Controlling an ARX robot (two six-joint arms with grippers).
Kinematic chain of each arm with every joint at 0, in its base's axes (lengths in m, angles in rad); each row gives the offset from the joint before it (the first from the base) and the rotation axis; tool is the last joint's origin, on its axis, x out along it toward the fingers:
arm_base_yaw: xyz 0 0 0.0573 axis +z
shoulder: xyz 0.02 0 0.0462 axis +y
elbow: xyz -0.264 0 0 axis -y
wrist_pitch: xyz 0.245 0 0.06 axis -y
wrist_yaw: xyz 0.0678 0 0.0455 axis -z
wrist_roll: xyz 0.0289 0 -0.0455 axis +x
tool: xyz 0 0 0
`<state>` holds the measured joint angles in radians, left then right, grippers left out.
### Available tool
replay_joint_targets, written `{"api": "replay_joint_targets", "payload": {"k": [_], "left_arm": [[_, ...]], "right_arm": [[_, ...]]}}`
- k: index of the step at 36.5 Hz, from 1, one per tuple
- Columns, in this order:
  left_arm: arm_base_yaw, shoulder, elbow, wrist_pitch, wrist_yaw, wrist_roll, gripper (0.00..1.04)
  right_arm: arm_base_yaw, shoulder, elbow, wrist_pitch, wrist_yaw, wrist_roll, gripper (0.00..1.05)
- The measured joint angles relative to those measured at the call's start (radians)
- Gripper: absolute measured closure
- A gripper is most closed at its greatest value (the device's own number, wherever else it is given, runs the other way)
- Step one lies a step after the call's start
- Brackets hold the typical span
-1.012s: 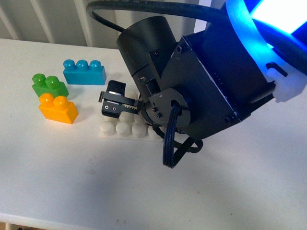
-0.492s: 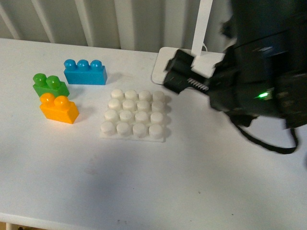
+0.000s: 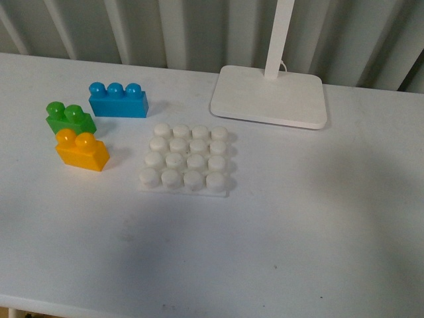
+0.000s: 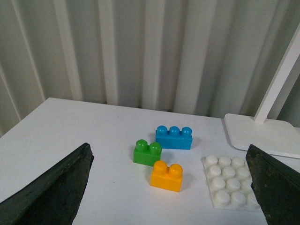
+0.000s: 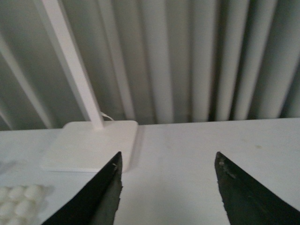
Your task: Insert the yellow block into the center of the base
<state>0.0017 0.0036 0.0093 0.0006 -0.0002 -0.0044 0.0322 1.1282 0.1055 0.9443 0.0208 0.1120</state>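
Note:
The yellow block (image 3: 81, 151) lies on the white table left of the base (image 3: 186, 159), a white plate with a grid of round studs, nothing on it. In the left wrist view the yellow block (image 4: 167, 176) sits ahead between my wide-open left gripper's (image 4: 169, 164) dark fingers (image 4: 51, 192), with the base (image 4: 229, 188) beside it. My right gripper (image 5: 168, 161) is open and empty, above the table near the lamp foot; a corner of the base (image 5: 21, 199) shows in that view. Neither gripper shows in the front view.
A green two-stud brick (image 3: 68, 118) touches the yellow block's far side. A blue three-stud brick (image 3: 118, 100) lies behind. A white lamp foot (image 3: 269, 96) with its stem stands at the back right. A corrugated wall runs behind the table.
The right arm, which covered the base and the middle of the front view, has swung right and left that view. The bricks and base have not moved.

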Motion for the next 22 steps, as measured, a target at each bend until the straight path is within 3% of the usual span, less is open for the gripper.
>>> {"api": "replay_joint_targets", "payload": {"k": [7, 13, 22], "left_arm": [[0.000, 0.000, 0.000, 0.000, 0.002, 0.000, 0.06], [0.000, 0.000, 0.000, 0.000, -0.001, 0.000, 0.06], [0.000, 0.000, 0.000, 0.000, 0.000, 0.000, 0.06]], "right_arm": [[-0.029, -0.462, -0.100, -0.341, -0.016, -0.086, 0.77], [-0.030, -0.619, -0.100, -0.438, -0.019, -0.101, 1.02], [-0.030, -0.736, -0.100, -0.551, -0.019, -0.107, 1.04]]}}
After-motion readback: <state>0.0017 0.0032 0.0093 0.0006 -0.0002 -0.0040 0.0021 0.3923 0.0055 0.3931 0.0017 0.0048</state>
